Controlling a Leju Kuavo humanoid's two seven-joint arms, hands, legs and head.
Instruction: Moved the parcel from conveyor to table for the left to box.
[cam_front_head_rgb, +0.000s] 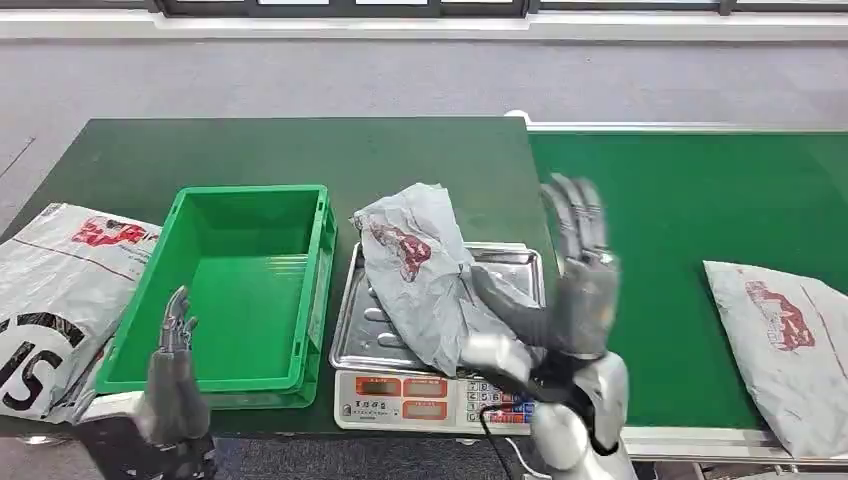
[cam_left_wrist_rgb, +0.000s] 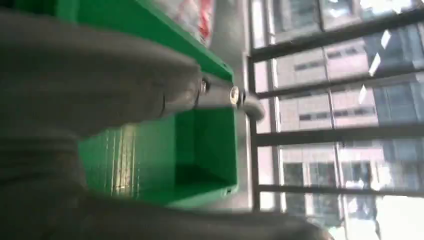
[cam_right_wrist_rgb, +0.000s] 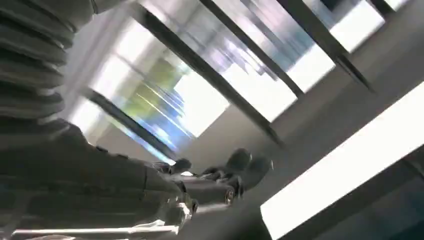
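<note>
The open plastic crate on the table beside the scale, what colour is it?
Bright green plastic crate, clearest in the head view.

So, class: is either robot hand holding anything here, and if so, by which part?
Nothing is held. The right hand is raised with fingers apart beside the parcel on the scale; the left hand is empty.

A box (cam_front_head_rgb: 255, 290) sits on the table (cam_front_head_rgb: 300, 150), and a scale (cam_front_head_rgb: 430, 395) sits just to its right. A parcel (cam_front_head_rgb: 420, 275) lies on the scale's tray (cam_front_head_rgb: 510, 262). The belt (cam_front_head_rgb: 690, 230) is to the right of the table with a second bag (cam_front_head_rgb: 785, 345) lying on it, a third bag (cam_front_head_rgb: 55, 300) lies left of the box, the left hand (cam_front_head_rgb: 175, 375) is up in front of the box, and the right hand (cam_front_head_rgb: 575, 285) is up just right of the parcel.
</note>
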